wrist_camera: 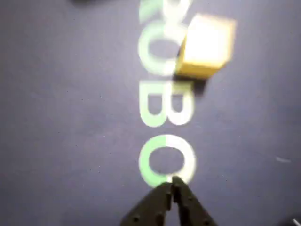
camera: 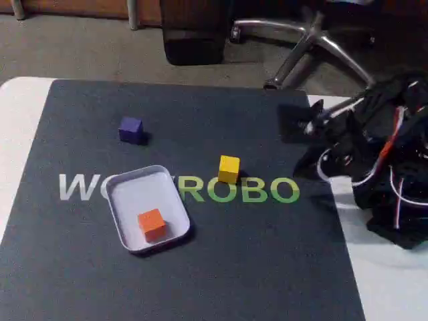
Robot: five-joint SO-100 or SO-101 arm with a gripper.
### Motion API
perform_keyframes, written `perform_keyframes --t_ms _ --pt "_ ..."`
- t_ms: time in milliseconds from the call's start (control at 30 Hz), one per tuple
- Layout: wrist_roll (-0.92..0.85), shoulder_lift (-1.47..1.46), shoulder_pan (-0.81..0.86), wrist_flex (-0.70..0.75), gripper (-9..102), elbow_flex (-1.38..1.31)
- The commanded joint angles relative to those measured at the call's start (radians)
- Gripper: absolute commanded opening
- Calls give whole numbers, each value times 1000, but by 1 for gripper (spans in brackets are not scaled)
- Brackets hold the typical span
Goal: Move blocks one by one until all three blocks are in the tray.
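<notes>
End effector (wrist_camera: 172, 187) clenched, empty, hovering over the mat lettering in wrist view. Yellow block (wrist_camera: 205, 46) at 12-1 o'clock ahead, loose on surface. Orange block (camera: 152, 224) in tray (camera: 126, 188); purple block (camera: 130, 129) at tray's 12. Risk: approaching clenched shoves yellow away; off-center grasp tips it.

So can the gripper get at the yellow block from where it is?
Probably yes. In the wrist view the gripper is shut and points along bare mat toward the yellow block, with nothing between. The tray and purple block sit off to the side.
</notes>
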Motion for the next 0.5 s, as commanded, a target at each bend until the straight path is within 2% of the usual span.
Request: perform_keyframes --t_ms 0,167,367,467 --pt "64 -6 -55 130 -8 -233" --pt "153 -252 -110 265 -8 -518" --pt "393 -663 -173 278 -8 -854" --pt "488 -838 -144 281 -8 -969"
